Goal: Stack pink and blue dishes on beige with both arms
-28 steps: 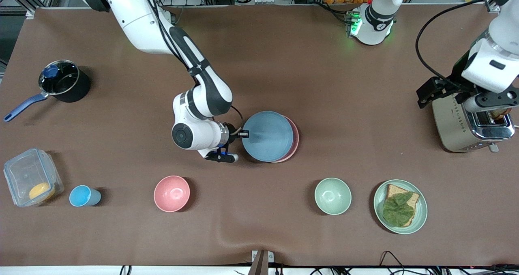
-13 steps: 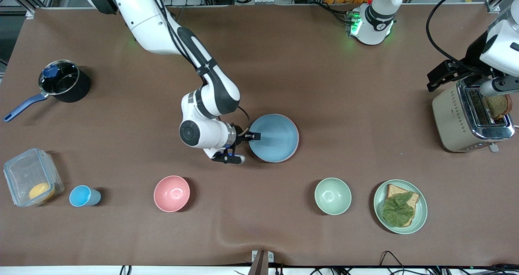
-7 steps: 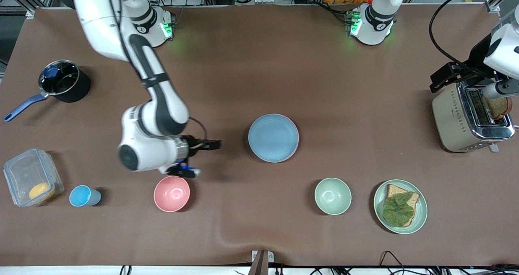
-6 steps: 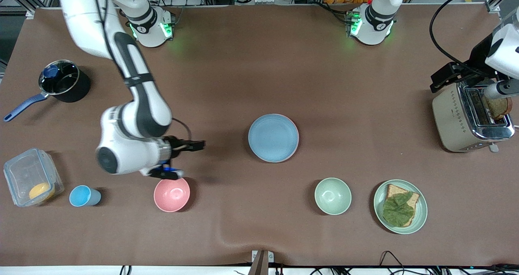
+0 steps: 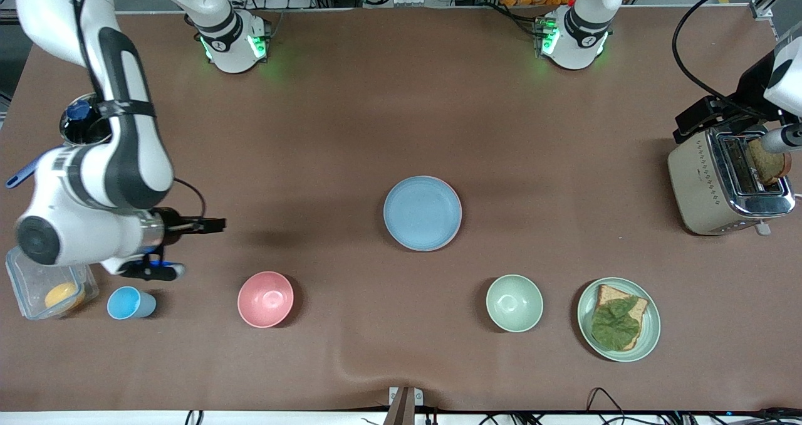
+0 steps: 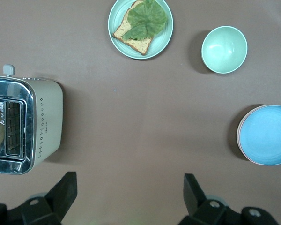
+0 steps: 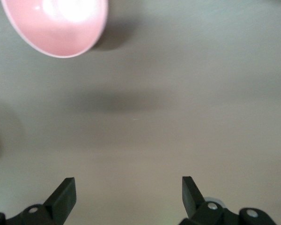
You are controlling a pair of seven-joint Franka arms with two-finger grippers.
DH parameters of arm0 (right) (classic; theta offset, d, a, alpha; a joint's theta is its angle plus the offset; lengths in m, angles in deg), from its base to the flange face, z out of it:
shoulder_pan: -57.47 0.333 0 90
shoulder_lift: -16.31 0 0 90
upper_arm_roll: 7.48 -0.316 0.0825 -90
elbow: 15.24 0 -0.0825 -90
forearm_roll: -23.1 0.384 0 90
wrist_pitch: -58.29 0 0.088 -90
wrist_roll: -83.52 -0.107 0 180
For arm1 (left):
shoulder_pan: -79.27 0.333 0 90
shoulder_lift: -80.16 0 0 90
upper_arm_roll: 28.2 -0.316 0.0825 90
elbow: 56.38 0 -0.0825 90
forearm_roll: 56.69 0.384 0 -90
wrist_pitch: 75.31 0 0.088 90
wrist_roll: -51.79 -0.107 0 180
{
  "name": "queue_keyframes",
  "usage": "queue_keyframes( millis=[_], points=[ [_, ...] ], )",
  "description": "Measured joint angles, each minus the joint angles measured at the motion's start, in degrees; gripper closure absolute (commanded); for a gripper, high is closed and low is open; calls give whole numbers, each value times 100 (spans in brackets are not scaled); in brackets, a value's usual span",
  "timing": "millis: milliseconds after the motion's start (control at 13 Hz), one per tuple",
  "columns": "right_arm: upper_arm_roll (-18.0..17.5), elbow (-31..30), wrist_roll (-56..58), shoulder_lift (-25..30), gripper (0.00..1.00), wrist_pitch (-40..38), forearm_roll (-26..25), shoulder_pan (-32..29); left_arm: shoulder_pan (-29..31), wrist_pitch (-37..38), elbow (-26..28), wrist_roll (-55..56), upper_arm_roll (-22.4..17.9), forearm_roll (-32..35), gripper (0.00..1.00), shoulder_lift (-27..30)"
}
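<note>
The light blue plate (image 5: 422, 212) lies flat at the middle of the table on top of a stack. Under it only a thin rim of the pink plate (image 5: 460, 214) shows. The beige plate is hidden beneath them. In the left wrist view the blue plate (image 6: 267, 135) shows with a narrow pale edge under it. My right gripper (image 5: 216, 225) hangs open and empty over bare table, toward the right arm's end, well away from the stack; its wrist view shows the right gripper (image 7: 128, 180) over bare cloth. My left gripper (image 5: 686, 123) waits high beside the toaster, and the left gripper (image 6: 129, 177) is open and empty.
A pink bowl (image 5: 265, 299), blue cup (image 5: 128, 303) and clear box (image 5: 47, 284) sit near the right gripper. A black pan (image 5: 94, 127) stands by that arm. A green bowl (image 5: 514, 303), a green plate with toast (image 5: 618, 319) and a toaster (image 5: 727, 183) lie toward the left arm's end.
The right gripper set the blue plate square on the stack, let go and swung away toward the right arm's end of the table. The left arm barely shifted.
</note>
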Motion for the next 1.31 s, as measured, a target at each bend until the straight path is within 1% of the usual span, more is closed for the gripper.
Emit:
queue_keyframes(
  millis=[154, 385, 615, 769, 846, 923, 1077, 1308],
  points=[
    [15, 4, 379, 232, 0, -132, -169, -344, 0, 0, 4, -5, 0, 0, 0, 0],
    [31, -47, 434, 831, 0, -245, -492, -535, 3, 0, -8, -118, -14, 0, 0, 7],
    [29, -429, 420, 1821, 0, -341, -605, -545, 39, 0, -51, -131, -30, 0, 0, 21],
    [14, -773, 409, 2466, 0, -367, -847, -549, 68, 0, -62, -138, -36, 0, 0, 26],
    [-27, -897, 395, 2695, 0, -411, -922, -555, 74, 0, -64, -139, -37, 0, 0, 26],
    [-123, -971, 370, 2842, 0, -478, -957, -585, 85, 0, -65, -149, -37, 1, 0, 26],
    [-329, -998, 180, 2933, 0, -492, -988, -637, 116, 1, -65, -248, -43, 2, 0, 26],
    [-387, -873, 116, 2931, 0, -420, -989, -639, 168, 74, -65, -321, -57, 3, 0, 26]
  ],
)
